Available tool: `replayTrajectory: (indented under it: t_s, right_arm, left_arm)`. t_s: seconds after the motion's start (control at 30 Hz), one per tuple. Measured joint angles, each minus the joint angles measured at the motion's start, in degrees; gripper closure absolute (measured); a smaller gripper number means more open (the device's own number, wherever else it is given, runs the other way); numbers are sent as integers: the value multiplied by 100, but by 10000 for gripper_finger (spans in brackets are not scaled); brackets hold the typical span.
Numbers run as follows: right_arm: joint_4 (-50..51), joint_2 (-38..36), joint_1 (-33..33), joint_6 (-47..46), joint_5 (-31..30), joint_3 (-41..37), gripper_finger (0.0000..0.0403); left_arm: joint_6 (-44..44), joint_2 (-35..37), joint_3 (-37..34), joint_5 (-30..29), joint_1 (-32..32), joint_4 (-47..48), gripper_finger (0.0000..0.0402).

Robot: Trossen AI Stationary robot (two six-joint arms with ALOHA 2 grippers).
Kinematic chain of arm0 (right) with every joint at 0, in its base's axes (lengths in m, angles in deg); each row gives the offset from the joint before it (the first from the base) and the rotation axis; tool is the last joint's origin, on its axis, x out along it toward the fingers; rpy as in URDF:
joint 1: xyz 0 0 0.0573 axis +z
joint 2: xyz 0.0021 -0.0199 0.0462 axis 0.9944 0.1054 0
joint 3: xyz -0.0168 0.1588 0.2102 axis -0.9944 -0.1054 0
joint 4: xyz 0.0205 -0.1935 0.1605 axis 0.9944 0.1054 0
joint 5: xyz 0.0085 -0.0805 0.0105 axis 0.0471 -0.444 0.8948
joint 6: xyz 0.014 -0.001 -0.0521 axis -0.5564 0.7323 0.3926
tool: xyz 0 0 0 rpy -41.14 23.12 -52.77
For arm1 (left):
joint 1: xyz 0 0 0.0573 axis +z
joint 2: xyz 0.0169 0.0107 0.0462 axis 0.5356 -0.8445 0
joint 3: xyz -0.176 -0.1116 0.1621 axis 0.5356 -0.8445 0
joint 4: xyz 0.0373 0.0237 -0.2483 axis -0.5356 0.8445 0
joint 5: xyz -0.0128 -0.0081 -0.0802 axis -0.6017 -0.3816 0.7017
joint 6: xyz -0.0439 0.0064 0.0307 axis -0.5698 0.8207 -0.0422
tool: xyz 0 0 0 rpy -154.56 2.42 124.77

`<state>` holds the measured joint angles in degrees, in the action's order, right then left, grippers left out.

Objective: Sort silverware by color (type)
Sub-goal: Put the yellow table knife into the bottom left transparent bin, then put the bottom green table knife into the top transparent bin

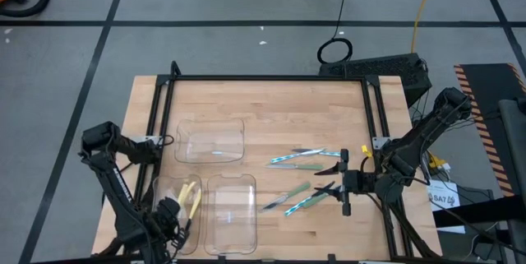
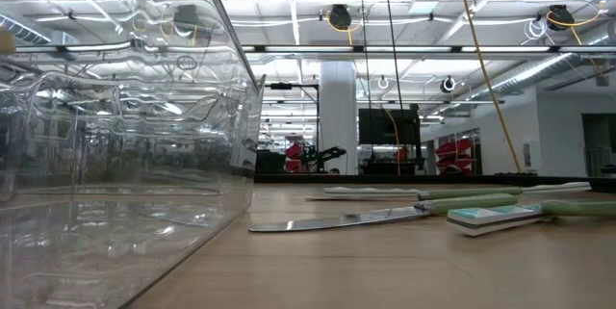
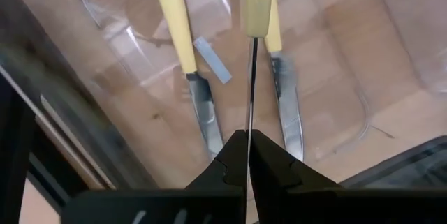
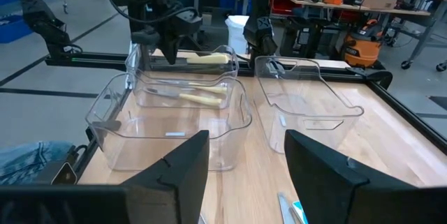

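We see the left gripper (image 3: 248,155) shut tight on the thin metal blade of a yellow-handled knife (image 3: 256,4), which hangs over the clear tray (image 1: 171,198) at about seven o'clock on the worktop (image 1: 271,104). Two more yellow-handled pieces (image 3: 176,25) already lie on that tray's floor. The right gripper (image 1: 335,180) hovers with its fingers partly open and nothing between them, at about four o'clock, just beside the loose utensils.

Those loose pieces lie between centre and four o'clock: a pale green knife (image 1: 306,166) and a light blue piece (image 1: 316,153) near each other, then a second green one (image 1: 289,195) and a second blue one (image 1: 308,202) a little nearer the front edge. Two more clear trays, one at nine o'clock (image 1: 211,141) and one at six o'clock (image 1: 231,210), look empty of cutlery to us.

We judge these utensils light and stiff, so weight is no worry; slip is. The polished blade is thin and slick, and a pinch there, as the left gripper has now, leaves the heavier handle free to swing. The plastic handle is thicker and should give more friction, so for the green and blue pieces we would close across the handle near its middle, fingers square to its length. They lie flat on the wood, so the fingertips must come right down to the surface, and neighbours lying close may get nudged.
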<state>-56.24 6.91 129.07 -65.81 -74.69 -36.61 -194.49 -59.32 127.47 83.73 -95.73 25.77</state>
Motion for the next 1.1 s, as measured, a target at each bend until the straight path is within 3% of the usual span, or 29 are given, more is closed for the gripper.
replayTrajectory:
  t_s: [0.27, 0.8, 0.93, 1.1]
  right_arm:
    - [14, 0, 0, 0, 2, 0, 222]
    - [140, 0, -1, 8, -2, 0, 222]
    - [351, 2, 0, -1, -1, 2, 222]
    - [751, 2, -1, -270, 0, 2, 222]
  left_arm:
    - [32, -245, 0, 784, 122, 94, 380]
    - [971, -373, 258, 358, 301, 193, 370]
    - [1058, -373, 805, -167, 375, 731, 369]
    - [1476, -362, 1539, -1512, 465, 1641, 369]
